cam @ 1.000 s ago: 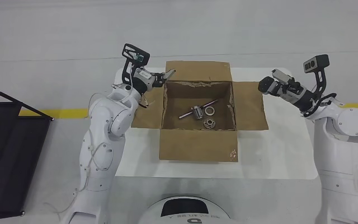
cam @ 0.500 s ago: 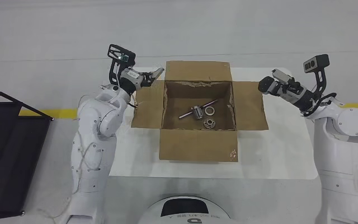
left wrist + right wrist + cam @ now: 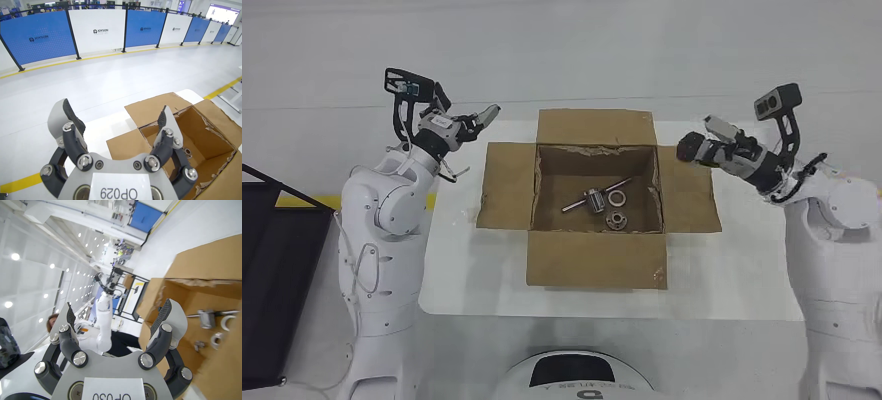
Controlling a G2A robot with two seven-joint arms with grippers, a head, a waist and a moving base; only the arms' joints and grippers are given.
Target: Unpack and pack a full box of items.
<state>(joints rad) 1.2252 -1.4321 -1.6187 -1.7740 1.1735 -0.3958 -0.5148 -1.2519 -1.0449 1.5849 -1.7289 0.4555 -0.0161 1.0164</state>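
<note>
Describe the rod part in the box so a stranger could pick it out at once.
Find the open cardboard box on the white table. Among the metal parts on its floor, the rod is the only long one, lying slantwise through a stubby cylinder; the ring and collar beside it are short and round.

metal parts (image 3: pixel 593 200) too small to identify

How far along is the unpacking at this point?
Done: the box has its flaps folded open. In hand: nothing; the left gripper and right gripper are open and empty, one at each side of it. Left: the metal parts lie on the box floor.
</note>
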